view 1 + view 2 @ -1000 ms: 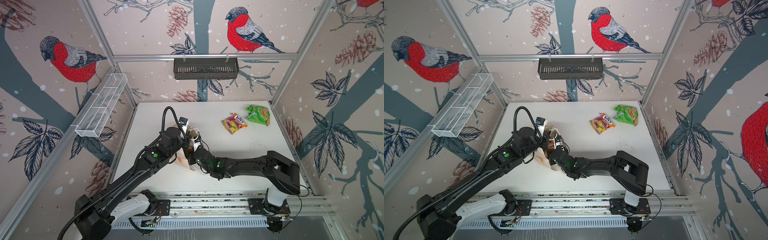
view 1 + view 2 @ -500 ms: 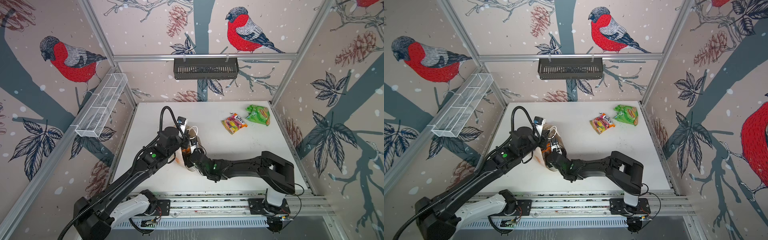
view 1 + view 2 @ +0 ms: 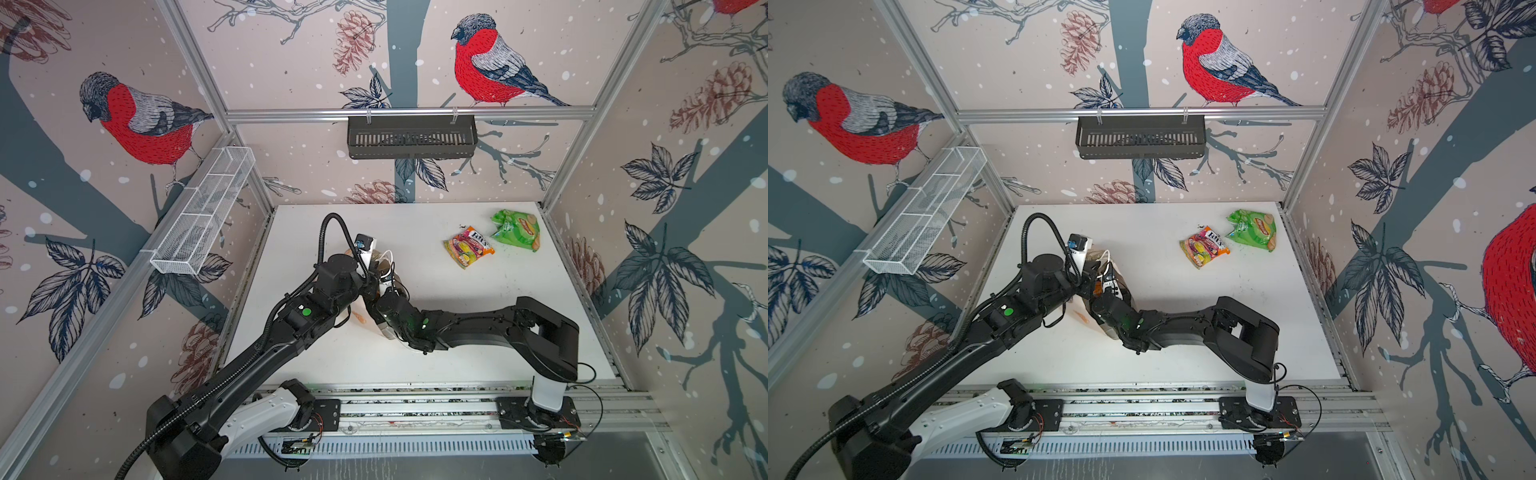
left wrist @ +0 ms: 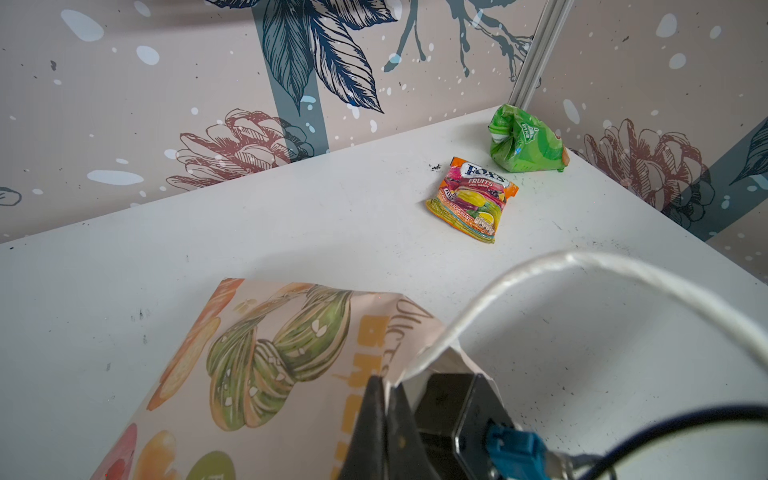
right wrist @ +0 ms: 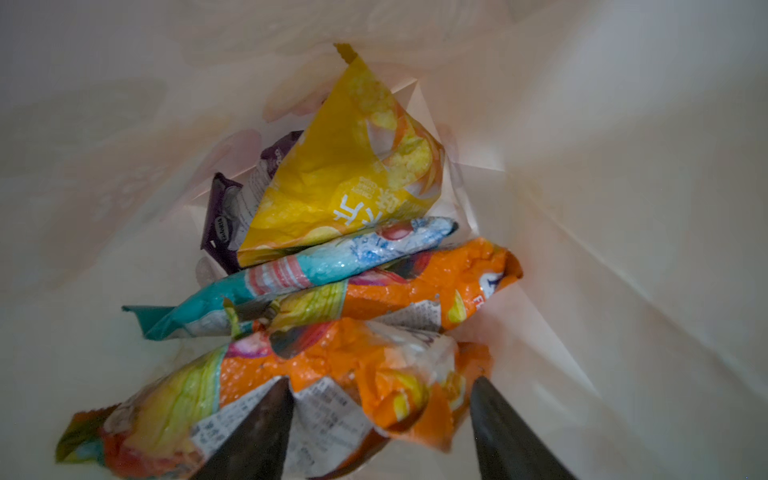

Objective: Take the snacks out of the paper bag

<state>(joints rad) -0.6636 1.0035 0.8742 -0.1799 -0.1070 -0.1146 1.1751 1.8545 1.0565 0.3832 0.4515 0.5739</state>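
The paper bag (image 3: 360,316) (image 3: 1080,316) stands left of the table's middle, cream with orange and green prints (image 4: 266,353). My left gripper (image 4: 384,380) is shut on its top rim, beside a white cord handle (image 4: 582,270). My right gripper (image 5: 380,379) is down inside the bag, open, its fingers on either side of the end of an orange packet (image 5: 332,365). Behind that lie a second orange packet (image 5: 415,286), a teal one (image 5: 299,270), a yellow one (image 5: 353,183) and a purple one (image 5: 224,216). A multicoloured packet (image 3: 468,247) (image 4: 473,199) and a green packet (image 3: 516,229) (image 4: 524,141) lie on the table at the back right.
A black slotted basket (image 3: 411,137) hangs on the back wall. A white wire basket (image 3: 203,216) is fixed along the left wall. Patterned walls and aluminium posts close in the white table (image 3: 478,340) on three sides.
The right arm's elbow has slid to the left, with its wrist still in the bag's mouth. The left gripper keeps its hold on the rim. The two packets on the table have not moved.
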